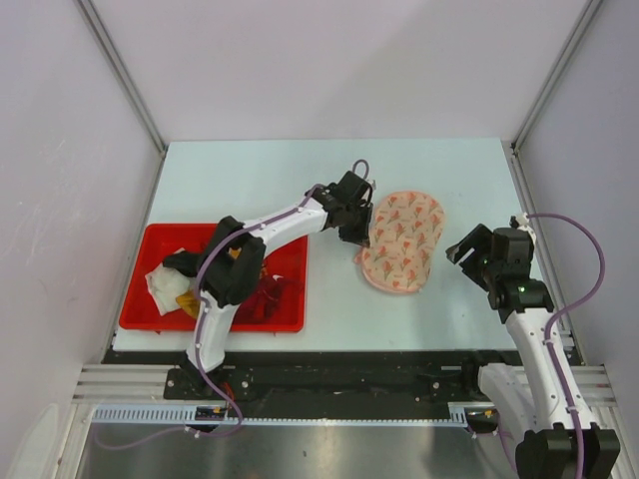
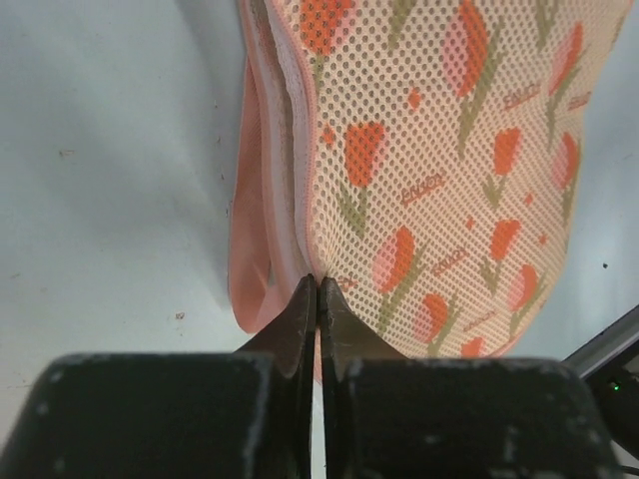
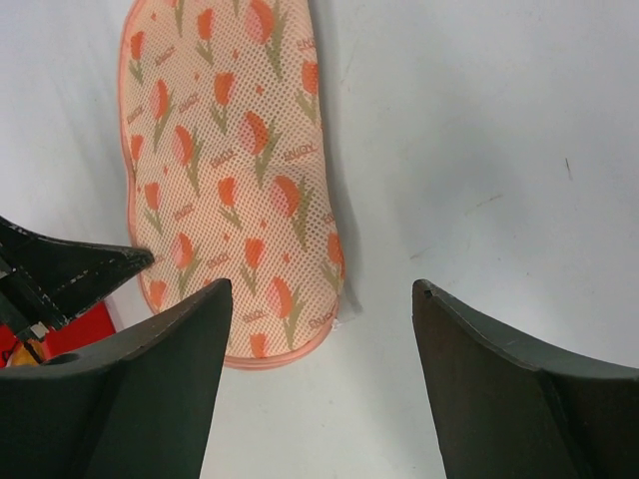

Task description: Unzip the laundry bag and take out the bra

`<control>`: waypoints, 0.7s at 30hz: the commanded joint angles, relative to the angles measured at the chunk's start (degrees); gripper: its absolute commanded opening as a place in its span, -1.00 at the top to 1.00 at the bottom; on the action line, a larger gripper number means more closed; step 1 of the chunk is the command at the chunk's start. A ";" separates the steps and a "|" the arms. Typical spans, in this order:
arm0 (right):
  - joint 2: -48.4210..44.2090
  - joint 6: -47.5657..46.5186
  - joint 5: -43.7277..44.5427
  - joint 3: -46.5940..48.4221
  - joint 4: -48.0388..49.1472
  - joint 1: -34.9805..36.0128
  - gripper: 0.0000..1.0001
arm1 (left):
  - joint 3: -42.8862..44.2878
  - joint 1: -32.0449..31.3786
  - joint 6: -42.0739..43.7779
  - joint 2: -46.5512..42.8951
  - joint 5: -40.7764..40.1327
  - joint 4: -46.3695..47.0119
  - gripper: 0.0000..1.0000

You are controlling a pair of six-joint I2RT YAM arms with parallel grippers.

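Observation:
The laundry bag (image 1: pixel 403 239) lies flat on the table, pale pink mesh with an orange tulip print, and fills much of the left wrist view (image 2: pixel 449 150) and the right wrist view (image 3: pixel 230 160). My left gripper (image 1: pixel 359 237) sits at the bag's left edge, its jaws pressed together on the rim seam (image 2: pixel 318 282). The zip pull is hidden between them. My right gripper (image 1: pixel 465 249) hovers open to the right of the bag, over bare table (image 3: pixel 321 286). The bra is not visible.
A red tray (image 1: pixel 150 299) at the table's left front holds a white cloth (image 1: pixel 165 284), a dark red garment (image 1: pixel 265 296) and something yellow (image 1: pixel 188 299). The left arm reaches over the tray. White walls surround the pale table (image 1: pixel 260 180).

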 commanded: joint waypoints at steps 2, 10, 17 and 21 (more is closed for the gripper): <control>-2.71 0.98 -0.47 0.56 0.97 -0.55 -0.53 | 4.04 -1.71 3.92 -8.54 -2.83 -1.51 0.99; -11.93 4.31 7.26 0.56 -1.15 -2.58 -0.50 | 11.86 -8.91 8.14 -9.52 -1.61 -4.16 0.99; -19.94 8.27 15.79 0.48 -6.94 -3.28 -0.49 | 18.01 -13.75 8.32 -3.02 9.46 -1.17 0.99; -23.10 9.33 19.74 0.30 -10.19 -3.28 -0.49 | 22.22 -15.68 9.10 2.42 11.14 -1.95 0.99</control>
